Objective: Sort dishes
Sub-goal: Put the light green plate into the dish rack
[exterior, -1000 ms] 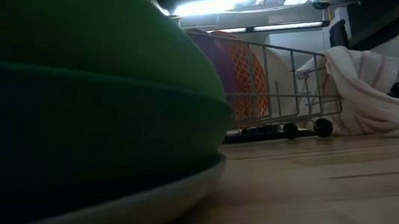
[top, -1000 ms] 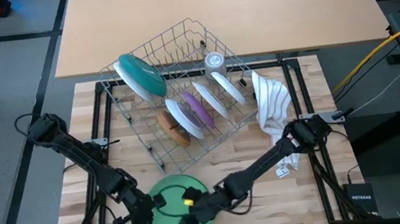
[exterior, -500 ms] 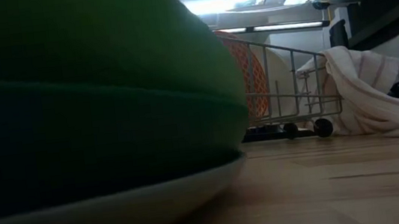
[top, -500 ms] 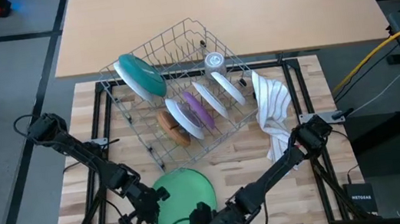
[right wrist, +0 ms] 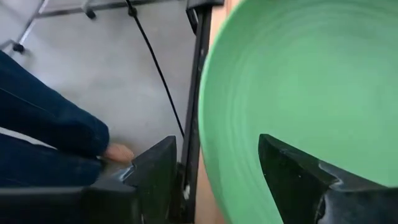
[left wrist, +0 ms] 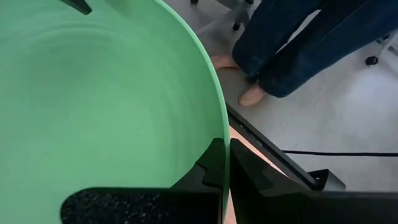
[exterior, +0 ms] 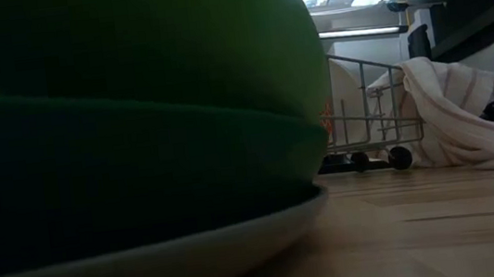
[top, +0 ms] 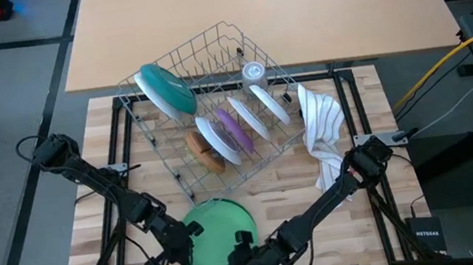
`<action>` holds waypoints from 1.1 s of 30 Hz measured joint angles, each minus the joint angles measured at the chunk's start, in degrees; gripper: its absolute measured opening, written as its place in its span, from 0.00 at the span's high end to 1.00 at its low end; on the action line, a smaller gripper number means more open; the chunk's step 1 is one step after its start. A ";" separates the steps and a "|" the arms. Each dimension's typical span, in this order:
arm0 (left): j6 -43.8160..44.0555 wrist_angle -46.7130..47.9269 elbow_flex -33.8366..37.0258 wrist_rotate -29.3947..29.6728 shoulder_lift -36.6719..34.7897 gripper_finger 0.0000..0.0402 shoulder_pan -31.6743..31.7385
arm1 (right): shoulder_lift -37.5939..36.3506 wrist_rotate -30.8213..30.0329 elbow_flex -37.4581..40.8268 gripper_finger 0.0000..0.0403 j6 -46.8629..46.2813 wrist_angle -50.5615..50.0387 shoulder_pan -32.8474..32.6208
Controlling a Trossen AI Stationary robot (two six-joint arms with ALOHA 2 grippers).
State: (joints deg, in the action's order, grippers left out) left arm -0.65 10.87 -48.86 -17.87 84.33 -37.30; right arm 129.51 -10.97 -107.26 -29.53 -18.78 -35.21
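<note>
Readable text: "NETGEAR" | On: black box (top: pixel 427 234) on the floor, right of the table | Other text: none legible

A dark green plate (exterior: pixel 124 124) fills the near counter (exterior: pixel 425 230). Beyond it stand the wire rack (exterior: pixel 369 106) and a draped white cloth (exterior: pixel 460 123).
</note>
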 joint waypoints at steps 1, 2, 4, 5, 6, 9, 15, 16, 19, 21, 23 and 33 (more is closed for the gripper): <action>0.19 -0.03 0.00 -0.02 0.00 1.00 0.00 | 0.00 0.01 0.00 0.42 -0.01 -0.48 0.07; 0.34 -0.05 0.00 -0.02 0.00 1.00 0.00 | 0.00 0.01 0.00 0.42 0.03 -1.01 0.11; 0.60 -0.07 0.00 -0.02 0.00 1.00 0.00 | 0.00 0.05 0.00 0.42 0.03 -2.49 0.30; 0.64 -0.07 0.00 -0.04 0.00 1.00 0.00 | 0.00 0.03 0.00 0.42 0.04 -3.12 0.34; 0.64 -0.11 0.00 -0.04 0.00 1.00 0.00 | 0.00 0.01 0.00 0.42 0.05 -3.57 0.36; 1.01 -0.94 0.00 -0.02 0.00 1.00 0.00 | 0.00 -0.03 0.00 0.42 0.05 -4.16 0.36; 2.92 -4.16 0.00 -0.04 0.00 1.00 -0.02 | 0.00 0.06 0.00 0.49 0.08 -5.35 0.34; 2.94 -4.39 0.00 -0.04 0.00 1.00 -0.02 | 0.00 0.21 0.00 0.51 0.08 -5.34 0.33; 3.53 -4.32 0.00 0.06 0.00 1.00 -0.02 | 0.00 0.62 0.00 0.60 0.10 -5.39 0.30; 3.74 -4.28 0.00 0.14 0.00 1.00 -0.03 | 0.00 0.69 0.00 0.66 0.09 -5.40 0.30; 3.72 -4.33 0.00 0.24 0.00 1.00 -0.04 | 0.00 0.92 0.00 0.72 0.08 -5.31 0.30; 3.38 -4.19 0.00 0.27 0.00 0.99 -0.04 | 0.00 2.53 0.00 0.97 1.36 -1.90 0.10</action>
State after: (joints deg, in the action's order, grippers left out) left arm 2.73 6.68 -48.86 -17.60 84.33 -37.34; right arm 129.51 -8.44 -107.26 -28.16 -20.68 -35.11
